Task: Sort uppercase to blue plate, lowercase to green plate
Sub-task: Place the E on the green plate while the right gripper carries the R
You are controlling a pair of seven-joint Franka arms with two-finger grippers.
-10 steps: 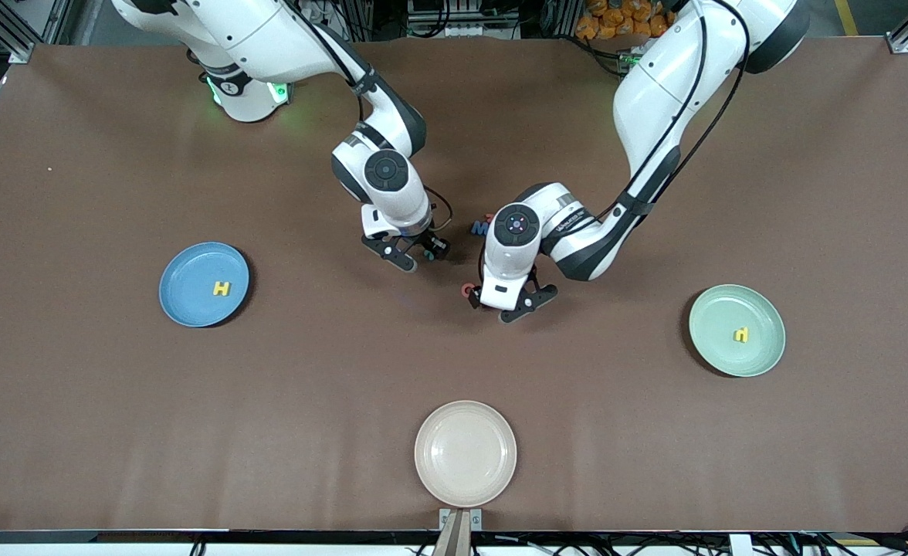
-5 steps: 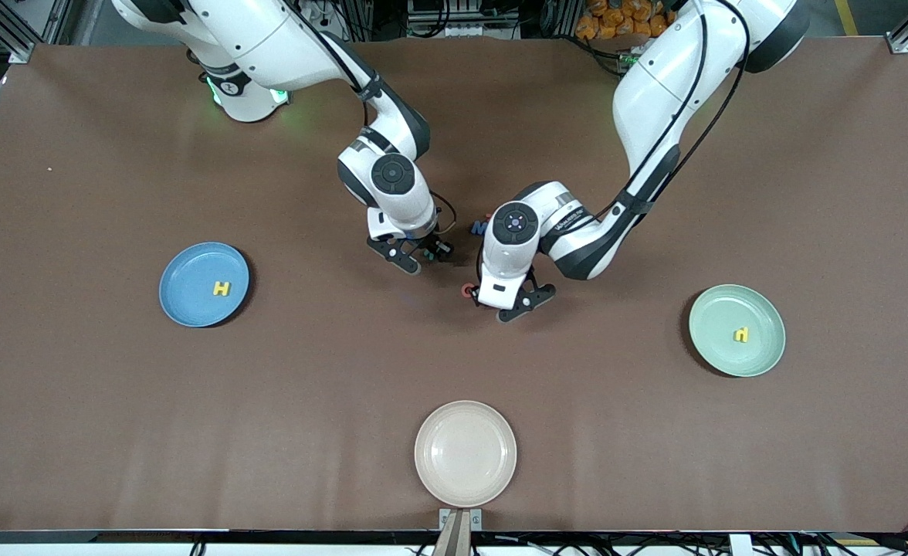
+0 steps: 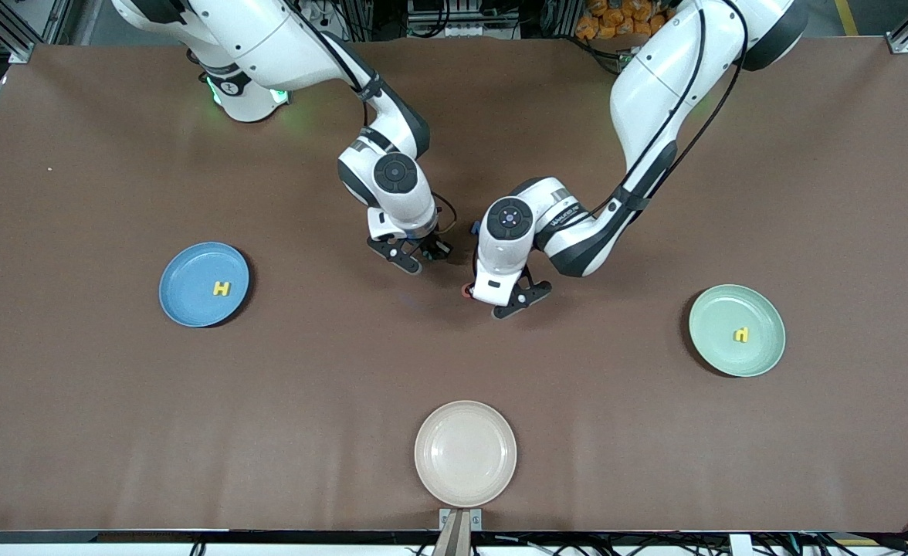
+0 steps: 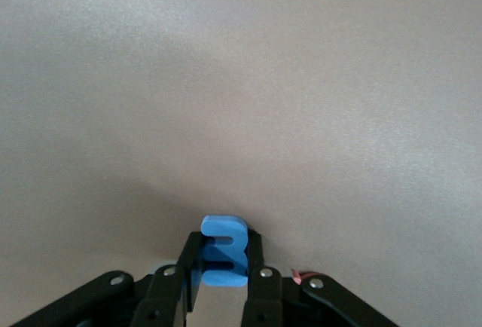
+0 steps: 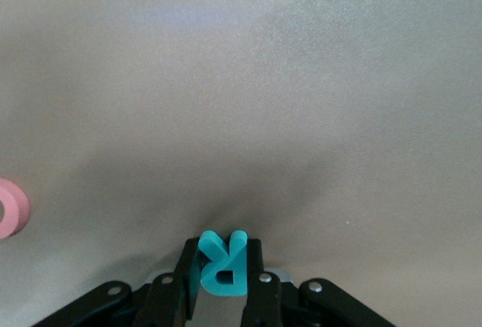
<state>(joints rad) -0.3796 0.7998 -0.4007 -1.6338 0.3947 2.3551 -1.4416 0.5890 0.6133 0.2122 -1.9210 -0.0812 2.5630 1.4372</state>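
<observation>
Three round shallow plates in the front view: solid blue plate (image 3: 191,266) at nine o'clock of the table with a small yellow foam capital H (image 3: 221,289) lying in it, pale mint-green plate (image 3: 736,305) at three o'clock carrying a small yellow foam lowercase letter (image 3: 741,334), cream-white plate (image 3: 465,453) at six o'clock. Near the table's middle, both arms bent down close together: right gripper (image 3: 421,259) low over the brown tabletop (image 3: 114,425), left gripper (image 3: 512,303) just beside it toward four o'clock, with a red round foam letter (image 3: 467,290) peeping out at the left wrist's edge and a sliver of blue (image 3: 472,228) between the two wrists. In the left wrist view, left gripper (image 4: 224,285) pinching a blue foam letter (image 4: 224,261) upright between its fingers, just above or on the tabletop; which letter, impossible to tell. In the right wrist view, right gripper (image 5: 221,289) clamped on a teal-green foam capital R (image 5: 221,267), held on edge between the fingers; the red round foam letter (image 5: 11,208) flat on the table, well apart.
</observation>
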